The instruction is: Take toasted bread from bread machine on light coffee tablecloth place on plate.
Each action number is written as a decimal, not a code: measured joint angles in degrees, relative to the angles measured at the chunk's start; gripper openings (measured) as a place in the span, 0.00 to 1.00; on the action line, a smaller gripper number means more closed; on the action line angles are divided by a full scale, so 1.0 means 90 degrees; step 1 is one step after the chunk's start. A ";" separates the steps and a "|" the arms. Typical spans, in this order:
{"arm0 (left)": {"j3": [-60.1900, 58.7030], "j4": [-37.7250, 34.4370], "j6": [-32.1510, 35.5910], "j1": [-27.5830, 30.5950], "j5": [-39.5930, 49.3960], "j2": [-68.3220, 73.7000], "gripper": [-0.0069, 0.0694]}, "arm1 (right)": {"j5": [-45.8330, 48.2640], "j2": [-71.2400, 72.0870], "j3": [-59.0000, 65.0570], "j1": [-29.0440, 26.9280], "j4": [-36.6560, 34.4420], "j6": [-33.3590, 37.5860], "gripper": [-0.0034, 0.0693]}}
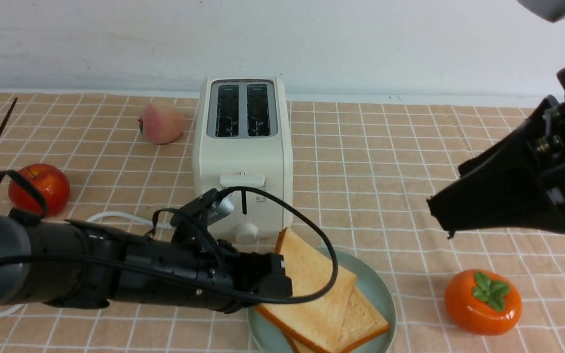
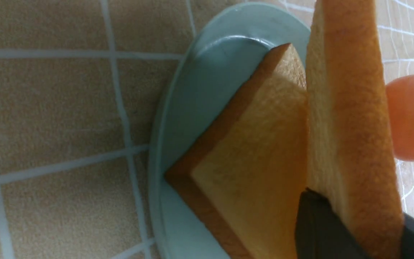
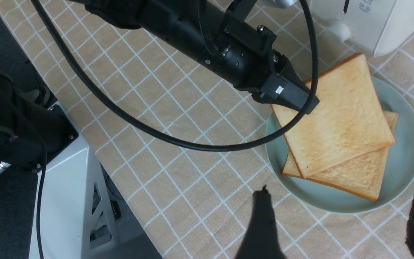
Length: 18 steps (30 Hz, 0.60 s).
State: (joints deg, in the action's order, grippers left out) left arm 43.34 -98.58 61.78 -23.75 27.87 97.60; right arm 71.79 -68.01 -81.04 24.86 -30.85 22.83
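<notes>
Black left claw comes in low from the left, with the arm lying nearly flat over the light coffee tablecloth. It is pinching the top slice of the toasted bread by that slice's left edge. In the left wrist view the slice sits edge-on between the two dark fingers, with both pads against it.

Key relation: the top slice runs from the claw out to the robot's right, straight along the arm's line. It's square, so there's no real long axis. The held edge looks raised and the far side seems to rest on the bottom slice, but I can't confirm contact.

The bottom slice lies flat in the plate. From the right wrist camera, the top slice covers most of it, rotated a bit. Its claw-side corner hangs past the plate rim toward the bread machine. Both of the machine's slots are empty.

My read: only the release is left. Spread the jaws, then back out leftward along the arm's line so the pads don't drag the slice off the rim.

Right claw is up and well off to the right, jaws spread, holding nothing. Its fingers frame the plate from above. The left arm is the one on the job.
</notes>
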 joint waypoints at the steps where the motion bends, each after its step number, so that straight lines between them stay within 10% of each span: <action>1: 0.0000 0.0000 0.0007 0.0000 -0.0005 0.0000 0.28 | 0.0000 0.0000 0.0000 0.0000 0.0000 0.0000 0.74; 11: 0.0007 0.1525 -0.0612 0.0000 -0.0913 -0.1095 0.93 | 0.0000 0.0000 0.0000 0.0000 0.0020 -0.0124 0.74; 18: 0.0007 0.4454 -0.2366 0.0000 -0.1337 -0.2048 0.91 | 0.0000 0.0000 0.0000 0.0000 0.0188 -0.0266 0.74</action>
State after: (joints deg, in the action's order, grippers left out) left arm 43.40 -58.49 40.48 -23.75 15.83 79.16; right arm 71.79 -68.01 -81.04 24.86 -29.16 20.44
